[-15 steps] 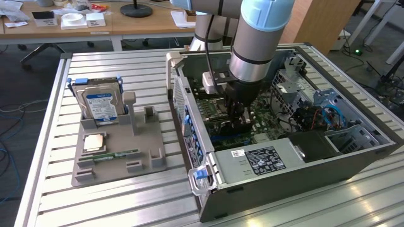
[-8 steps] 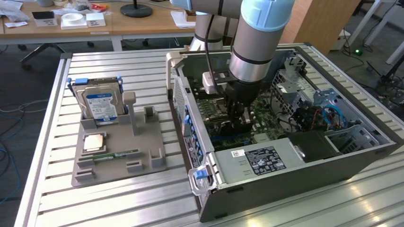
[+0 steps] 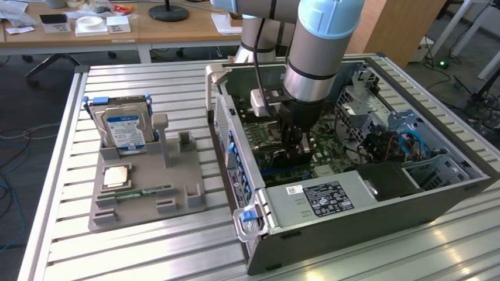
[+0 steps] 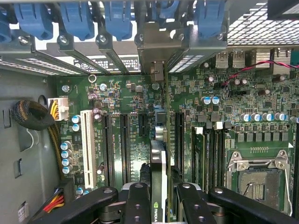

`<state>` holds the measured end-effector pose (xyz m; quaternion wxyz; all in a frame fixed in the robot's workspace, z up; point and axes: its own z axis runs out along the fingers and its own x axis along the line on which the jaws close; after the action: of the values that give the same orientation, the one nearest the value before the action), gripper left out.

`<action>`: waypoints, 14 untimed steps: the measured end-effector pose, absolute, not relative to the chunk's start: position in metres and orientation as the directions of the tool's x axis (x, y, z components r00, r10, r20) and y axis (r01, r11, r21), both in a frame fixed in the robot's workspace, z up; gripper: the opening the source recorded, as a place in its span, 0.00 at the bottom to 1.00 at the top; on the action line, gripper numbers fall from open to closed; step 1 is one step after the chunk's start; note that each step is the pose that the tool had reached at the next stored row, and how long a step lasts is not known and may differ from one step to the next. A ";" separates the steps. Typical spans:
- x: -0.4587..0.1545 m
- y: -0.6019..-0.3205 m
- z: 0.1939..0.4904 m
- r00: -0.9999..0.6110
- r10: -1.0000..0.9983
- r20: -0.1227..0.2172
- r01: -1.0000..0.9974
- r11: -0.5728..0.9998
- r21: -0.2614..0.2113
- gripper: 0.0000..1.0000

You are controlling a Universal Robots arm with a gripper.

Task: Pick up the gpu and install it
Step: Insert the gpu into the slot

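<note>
My gripper (image 4: 161, 195) reaches down into the open computer case (image 3: 258, 246) and is shut on the gpu (image 4: 158, 156). The card shows edge-on between the two black fingers (image 4: 137, 200), with a green logo on its top. Its silvery end bracket (image 4: 159, 44) stands against the case's rear slot openings under the blue latches. The card hangs upright over the green motherboard (image 4: 233, 93), in line with the long black expansion slots (image 4: 124, 144); whether it touches a slot is hidden. In the exterior view the gripper (image 3: 295, 149) is low inside the case, over the board.
A grey fixture (image 3: 175, 199) at the exterior view's left holds a silver hard drive (image 3: 125, 132), a small square chip (image 3: 116, 175) and a narrow green memory stick (image 3: 144, 192). The power supply (image 3: 328, 196), drive cage (image 3: 445, 167) and cables (image 3: 390, 143) crowd the case. An empty processor socket (image 4: 257, 179) lies beside the slots.
</note>
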<state>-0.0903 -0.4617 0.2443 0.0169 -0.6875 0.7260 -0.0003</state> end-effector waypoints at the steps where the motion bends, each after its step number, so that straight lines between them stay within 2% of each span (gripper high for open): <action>1: -0.090 -0.462 0.244 -0.054 -0.998 -0.024 -0.998 0.055 -0.024 0.27; 6: -0.091 -0.462 0.244 -0.055 -0.998 -0.025 -0.998 0.055 -0.024 0.27; 7: -0.090 -0.462 0.244 -0.054 -0.998 -0.024 -0.998 0.055 -0.024 0.34; 14: -0.090 -0.462 0.247 -0.054 -0.998 -0.024 -0.998 0.055 -0.023 0.34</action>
<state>-0.0903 -0.4617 0.2468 0.0168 -0.6875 0.7260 -0.0003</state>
